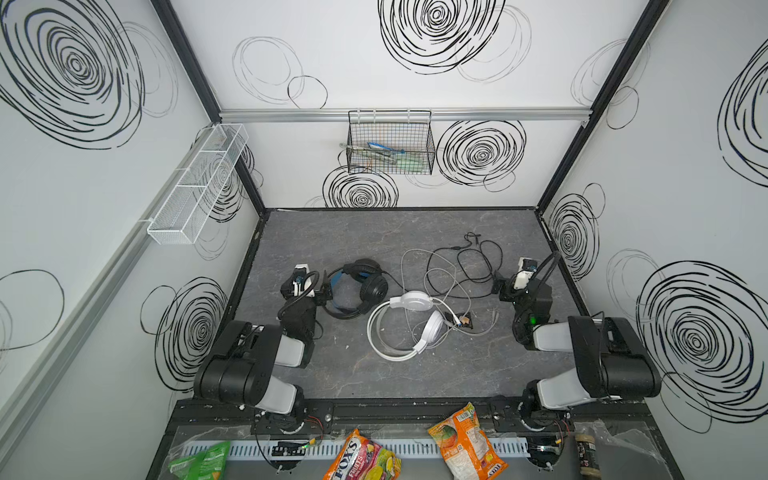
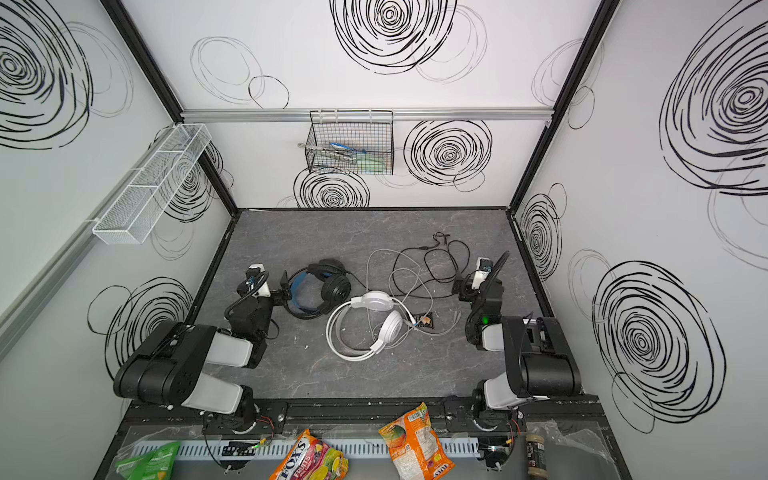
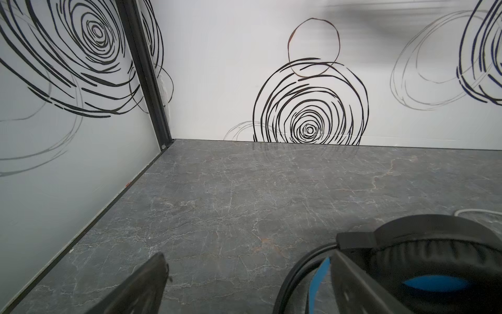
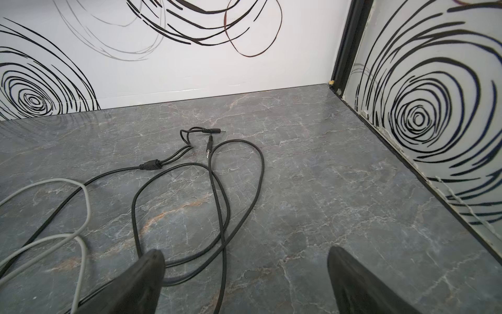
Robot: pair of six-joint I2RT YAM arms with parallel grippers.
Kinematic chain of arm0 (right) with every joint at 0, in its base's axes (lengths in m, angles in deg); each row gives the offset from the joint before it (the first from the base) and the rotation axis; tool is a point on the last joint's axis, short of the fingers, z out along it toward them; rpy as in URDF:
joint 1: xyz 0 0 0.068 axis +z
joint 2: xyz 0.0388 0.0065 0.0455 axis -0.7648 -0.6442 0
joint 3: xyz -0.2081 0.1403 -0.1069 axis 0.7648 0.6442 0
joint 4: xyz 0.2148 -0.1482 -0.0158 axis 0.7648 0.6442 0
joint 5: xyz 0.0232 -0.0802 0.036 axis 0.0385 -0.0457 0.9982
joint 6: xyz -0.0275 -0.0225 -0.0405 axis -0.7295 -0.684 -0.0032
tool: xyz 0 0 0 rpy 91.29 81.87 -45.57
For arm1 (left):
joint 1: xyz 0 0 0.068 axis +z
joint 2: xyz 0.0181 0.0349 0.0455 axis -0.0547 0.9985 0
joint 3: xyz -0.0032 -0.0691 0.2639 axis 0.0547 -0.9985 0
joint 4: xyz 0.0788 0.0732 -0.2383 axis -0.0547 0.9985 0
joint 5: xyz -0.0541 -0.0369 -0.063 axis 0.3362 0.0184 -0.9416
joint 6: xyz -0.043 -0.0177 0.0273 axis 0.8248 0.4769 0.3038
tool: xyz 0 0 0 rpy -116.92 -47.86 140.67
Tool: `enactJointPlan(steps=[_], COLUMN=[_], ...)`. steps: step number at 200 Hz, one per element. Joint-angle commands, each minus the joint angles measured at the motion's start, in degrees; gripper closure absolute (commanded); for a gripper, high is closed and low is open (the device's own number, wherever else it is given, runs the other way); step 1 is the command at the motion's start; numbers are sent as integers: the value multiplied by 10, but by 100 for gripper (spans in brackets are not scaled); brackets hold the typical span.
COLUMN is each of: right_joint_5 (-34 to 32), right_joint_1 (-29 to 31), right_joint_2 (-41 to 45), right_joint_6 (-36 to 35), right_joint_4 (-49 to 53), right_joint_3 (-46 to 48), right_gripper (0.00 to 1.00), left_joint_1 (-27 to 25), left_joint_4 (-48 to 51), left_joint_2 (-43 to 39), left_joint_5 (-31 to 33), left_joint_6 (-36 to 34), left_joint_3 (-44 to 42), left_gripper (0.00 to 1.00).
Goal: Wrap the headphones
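Left tool [image 3: 247,271] and right tool [image 4: 245,257] gape wide, holding nothing; black headset [image 1: 359,286] beside left tool; candy bag [image 1: 357,457] reads FOX'S FRUITS.

The left arm [image 1: 245,361] and right arm [image 1: 611,361] share chunky black joint housings and pale grey link shells. A ribbed black hose [image 1: 547,266] loops to each white wrist camera block [image 1: 520,280]. A green light [image 1: 532,320] glows on the right arm. The right gripper [image 4: 244,251] has dark tapered fingers [image 4: 141,282].
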Motion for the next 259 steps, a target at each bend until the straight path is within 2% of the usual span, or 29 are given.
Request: enactJointPlan(steps=[1, 259], right_joint_5=[-4, 4], right_joint_1=[1, -2], right_joint_2=[7, 6], right_joint_6=[8, 10], right_joint_4=[-27, -25], right_joint_3=[2, 0], right_gripper=[3, 3], left_joint_1=[3, 3], left_joint_4=[-37, -37], left_joint_2=[-1, -1], left_joint_5=[-6, -6], left_joint_6=[-1, -2], left_joint_3=[10, 10], left_gripper=[4, 4])
